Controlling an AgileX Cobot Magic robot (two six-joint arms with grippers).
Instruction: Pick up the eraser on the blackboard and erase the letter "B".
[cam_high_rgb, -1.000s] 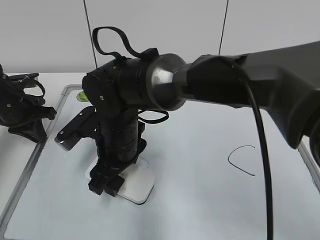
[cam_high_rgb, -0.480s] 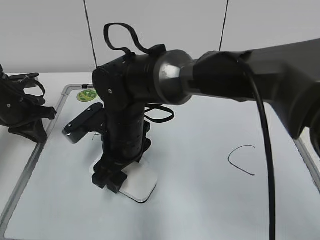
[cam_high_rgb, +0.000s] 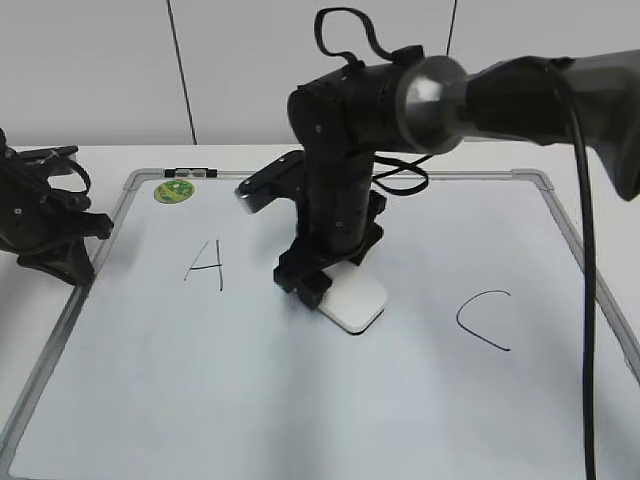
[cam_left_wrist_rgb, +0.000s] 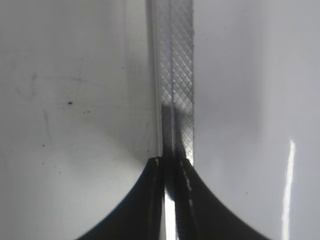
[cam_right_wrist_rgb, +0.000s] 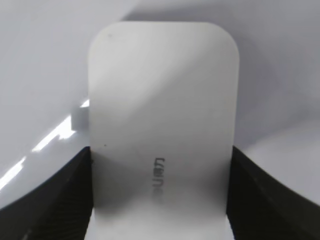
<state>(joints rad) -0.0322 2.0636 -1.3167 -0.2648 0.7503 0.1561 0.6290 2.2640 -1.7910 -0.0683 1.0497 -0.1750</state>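
The white eraser (cam_high_rgb: 355, 302) lies flat on the blackboard (cam_high_rgb: 300, 400), between the thin "A" (cam_high_rgb: 205, 265) and the curved "C" (cam_high_rgb: 485, 320). My right gripper (cam_high_rgb: 312, 285) reaches across from the right and is shut on the eraser's middle. In the right wrist view the eraser (cam_right_wrist_rgb: 162, 90) fills the middle, clamped between both fingers of the right gripper (cam_right_wrist_rgb: 160, 190). No letter "B" shows; the arm and eraser cover that spot. My left gripper (cam_high_rgb: 55, 235) rests off the board's left edge. In the left wrist view it (cam_left_wrist_rgb: 170, 162) is shut and empty over the board's grey frame (cam_left_wrist_rgb: 177, 75).
A small round green magnet (cam_high_rgb: 173, 190) sits at the board's back left corner. The grey frame (cam_high_rgb: 60, 330) runs along the left side next to the left gripper. A black cable (cam_high_rgb: 585, 330) hangs from the right arm over the board's right side.
My right gripper has slid the eraser from the board's front left to the right and back, to the middle. The "A" has come into view.
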